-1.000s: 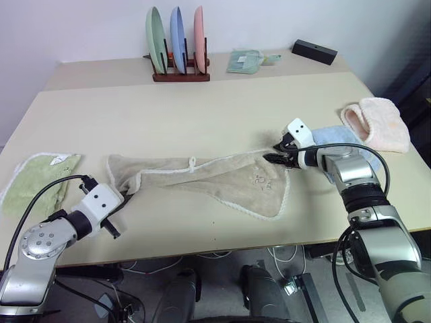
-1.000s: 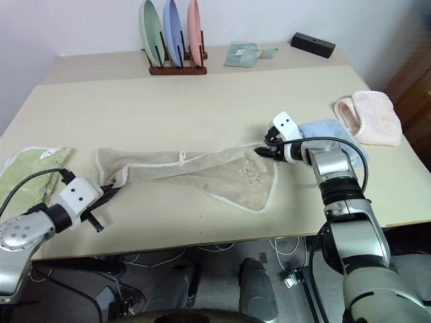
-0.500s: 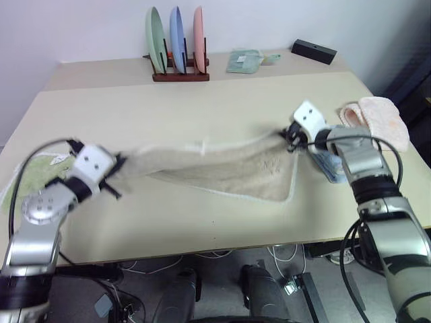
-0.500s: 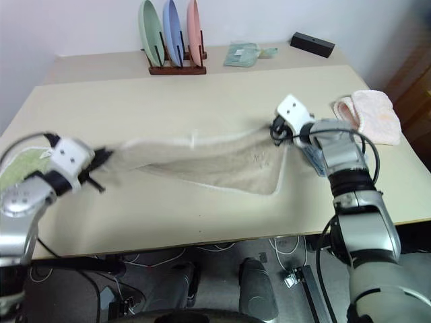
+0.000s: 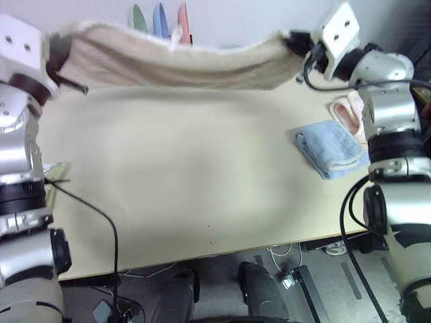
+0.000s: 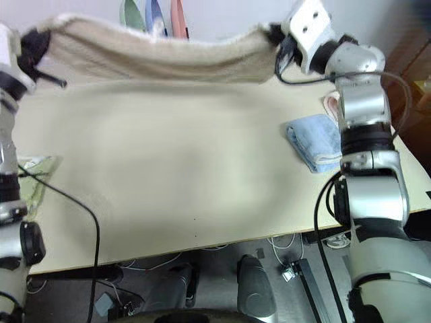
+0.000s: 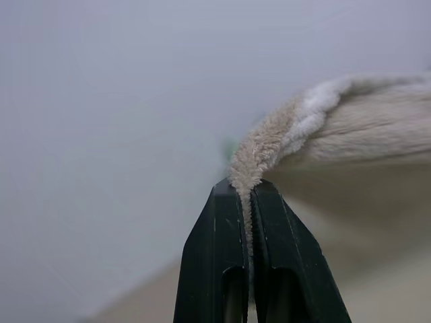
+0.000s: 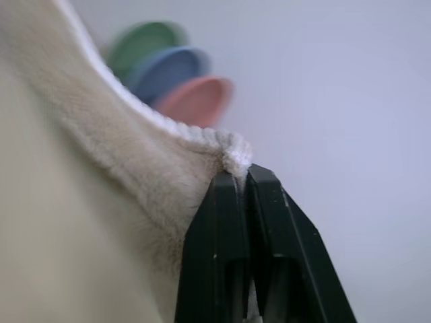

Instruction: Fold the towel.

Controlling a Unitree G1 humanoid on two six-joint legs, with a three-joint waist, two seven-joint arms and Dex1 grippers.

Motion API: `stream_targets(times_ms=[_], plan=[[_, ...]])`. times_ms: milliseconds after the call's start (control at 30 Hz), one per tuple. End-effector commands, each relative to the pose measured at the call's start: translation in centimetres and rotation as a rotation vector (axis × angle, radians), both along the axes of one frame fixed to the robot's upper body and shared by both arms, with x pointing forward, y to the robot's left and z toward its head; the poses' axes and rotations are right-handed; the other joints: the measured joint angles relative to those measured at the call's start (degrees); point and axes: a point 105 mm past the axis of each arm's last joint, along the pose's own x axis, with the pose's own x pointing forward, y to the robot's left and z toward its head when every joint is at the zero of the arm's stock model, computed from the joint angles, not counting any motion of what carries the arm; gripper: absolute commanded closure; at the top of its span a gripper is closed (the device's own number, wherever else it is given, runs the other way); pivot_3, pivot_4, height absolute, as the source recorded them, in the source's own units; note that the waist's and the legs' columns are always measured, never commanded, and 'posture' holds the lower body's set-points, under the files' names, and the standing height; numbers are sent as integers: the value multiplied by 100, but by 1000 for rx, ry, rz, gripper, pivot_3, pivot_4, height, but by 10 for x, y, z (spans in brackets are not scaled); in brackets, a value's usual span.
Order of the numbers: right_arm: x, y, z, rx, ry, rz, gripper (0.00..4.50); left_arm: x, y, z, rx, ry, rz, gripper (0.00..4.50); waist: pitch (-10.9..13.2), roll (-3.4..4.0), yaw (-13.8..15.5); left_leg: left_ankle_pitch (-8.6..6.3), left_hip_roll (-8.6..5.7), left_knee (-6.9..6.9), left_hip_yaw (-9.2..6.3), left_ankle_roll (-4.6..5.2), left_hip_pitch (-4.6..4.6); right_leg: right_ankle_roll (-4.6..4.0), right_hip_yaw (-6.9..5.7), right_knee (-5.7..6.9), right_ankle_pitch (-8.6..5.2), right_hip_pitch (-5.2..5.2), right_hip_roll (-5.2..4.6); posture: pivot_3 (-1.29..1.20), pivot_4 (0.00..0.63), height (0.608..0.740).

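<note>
The beige towel hangs in the air above the far part of the table, stretched sideways between my two grippers and sagging a little in the middle. At its left end my left gripper is shut on the towel's edge, with the cloth pinched between its black fingers. At the right end my right gripper is shut on the towel's white-stitched corner. No part of the towel touches the table.
A folded blue cloth lies at the table's right side, with a pale pink cloth just beyond it. A green towel shows at the left edge. The tops of green, blue and pink plates show behind the towel.
My right gripper has closed on the towel's corner. Both grippers have risen, lifting the towel off the table and pulling it out into a hanging band.
</note>
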Motion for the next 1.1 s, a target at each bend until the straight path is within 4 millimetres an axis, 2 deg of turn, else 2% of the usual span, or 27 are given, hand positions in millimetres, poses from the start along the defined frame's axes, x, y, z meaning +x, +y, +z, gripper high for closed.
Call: stream_targets(times_ms=[33, 167, 267, 367, 500, 600, 767, 933, 1100], plan=[[-29, 7, -23, -26, 117, 108, 4470, -35, -4, -16, 31, 85, -95, 4500, 6, 1, 11, -3, 0, 2, 1, 5, -1, 0, 1, 1, 0, -3, 0, 0, 150, 736], [-60, -9, -70, -68, 335, 125, 4470, -76, -1, -67, 41, 327, -122, 4500, 11, 3, 60, -17, 5, 15, 1, 31, -16, -3, 5, 12, 0, -22, -1, 0, 150, 736], [-81, -24, -90, -96, 469, 123, 4470, -100, 8, -92, 26, 463, -98, 4500, 10, 4, 167, -18, 6, 16, 8, 32, 3, -5, 6, 13, -2, -4, -1, 0, 150, 736], [-97, -32, -99, -106, 563, 142, 4470, -116, 18, -110, -16, 563, -70, 4500, 10, 2, 215, -20, 8, 20, 11, 35, 18, -7, 2, 1, -4, 21, -1, 0, 150, 736], [-97, -40, -101, -94, 580, 120, 4470, -128, 26, -124, -19, 630, -48, 4500, 9, 1, 250, -20, 9, 32, 13, 35, 22, -17, 1, -5, -9, 35, -1, 0, 150, 736], [-88, -43, -101, -93, 555, 85, 4470, -121, 30, -123, -24, 604, -21, 4500, 9, 1, 316, -20, 9, 32, 13, 35, 24, -16, 0, -4, -9, 34, -1, 0, 150, 736], [-63, -40, -105, -106, 489, 18, 4470, -100, 24, -122, -27, 563, -34, 4500, 7, -1, 330, -20, 7, 36, 15, 34, 23, -8, 0, -6, -2, 35, -2, 0, 150, 736], [-41, -29, -113, -102, 460, -11, 4470, -76, 19, -132, -22, 562, -47, 4500, 7, -1, 321, -19, 5, 32, 15, 34, 23, -7, 0, -5, -1, 31, -1, 0, 150, 736], [-25, -28, -120, -88, 450, -51, 4470, -53, 21, -136, -33, 557, -42, 4500, 7, -1, 317, -19, 3, 29, 15, 33, 22, -7, 0, -5, 0, 28, -1, 0, 150, 736]])
